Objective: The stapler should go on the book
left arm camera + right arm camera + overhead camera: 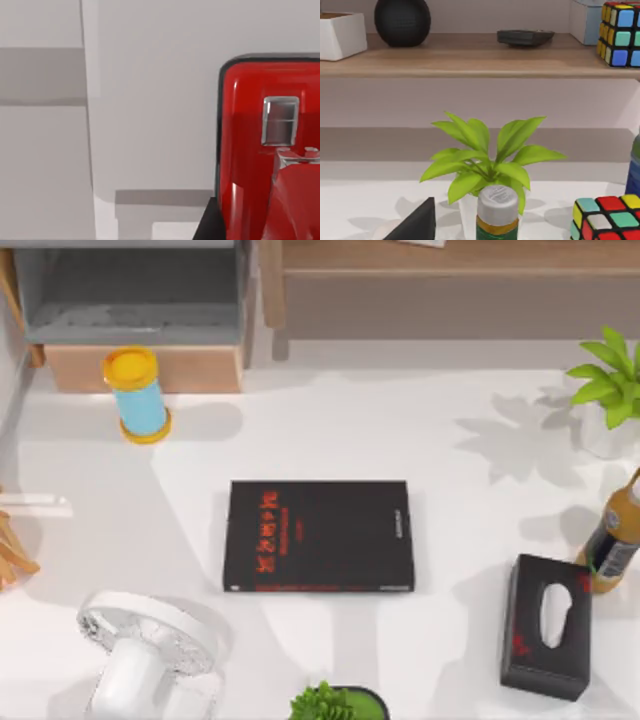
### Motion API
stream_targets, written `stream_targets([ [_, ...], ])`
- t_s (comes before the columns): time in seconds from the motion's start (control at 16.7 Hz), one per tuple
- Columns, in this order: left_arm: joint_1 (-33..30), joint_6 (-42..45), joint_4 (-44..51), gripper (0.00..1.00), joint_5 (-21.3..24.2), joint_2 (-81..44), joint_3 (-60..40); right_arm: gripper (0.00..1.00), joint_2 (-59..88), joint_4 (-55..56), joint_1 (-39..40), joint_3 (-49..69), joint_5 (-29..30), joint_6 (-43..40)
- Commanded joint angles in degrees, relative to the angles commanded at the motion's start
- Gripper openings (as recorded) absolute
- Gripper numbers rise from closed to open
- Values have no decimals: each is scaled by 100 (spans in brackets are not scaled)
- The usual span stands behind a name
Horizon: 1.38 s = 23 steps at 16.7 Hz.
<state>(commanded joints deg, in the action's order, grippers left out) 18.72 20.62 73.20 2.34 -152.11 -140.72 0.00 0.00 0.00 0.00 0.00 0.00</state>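
Black, flat, rectangular book (318, 536) with red lettering, lying mid-table, square to the white table's (330, 430) edges, open white surface on all four sides. Well apart toward the right edge: black tissue box (546, 626) with white oval opening, orange bottle (612, 540) just beyond it, green leafy plant (612, 380) in the far right corner. Toward the left edge: blue roll with yellow caps (137, 394) near the back, white fan (150, 645) at the front left corner. Glossy red stapler (270, 150), close up in the left wrist view, against pale grey surface; place on the table not tellable. Left and right pincers: state cannot be told.
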Motion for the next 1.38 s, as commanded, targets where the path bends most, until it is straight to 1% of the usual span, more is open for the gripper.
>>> stream_targets([
  [0.24,43,-33,61,0,2,154,-10,100,0,0,0,0,0,0],
  [0.48,72,-287,243,0,9,752,218,100,0,0,0,0,0,0],
  [0.66,-52,-643,256,0,24,1410,442,100,0,0,0,0,0,0],
  [0.84,-314,-1211,202,0,45,2077,740,100,0,0,0,0,0,0],
  [0.96,-621,-1724,188,0,65,2404,1024,100,0,0,0,0,0,0],
  [1.08,-1056,-2305,203,0,74,2616,1390,100,0,0,0,0,0,0],
  [1.2,-1630,-2917,217,0,53,2748,1823,100,0,0,0,0,0,0],
  [1.38,-2709,-3822,111,0,-74,2863,2424,100,0,0,0,0,0,0],
])
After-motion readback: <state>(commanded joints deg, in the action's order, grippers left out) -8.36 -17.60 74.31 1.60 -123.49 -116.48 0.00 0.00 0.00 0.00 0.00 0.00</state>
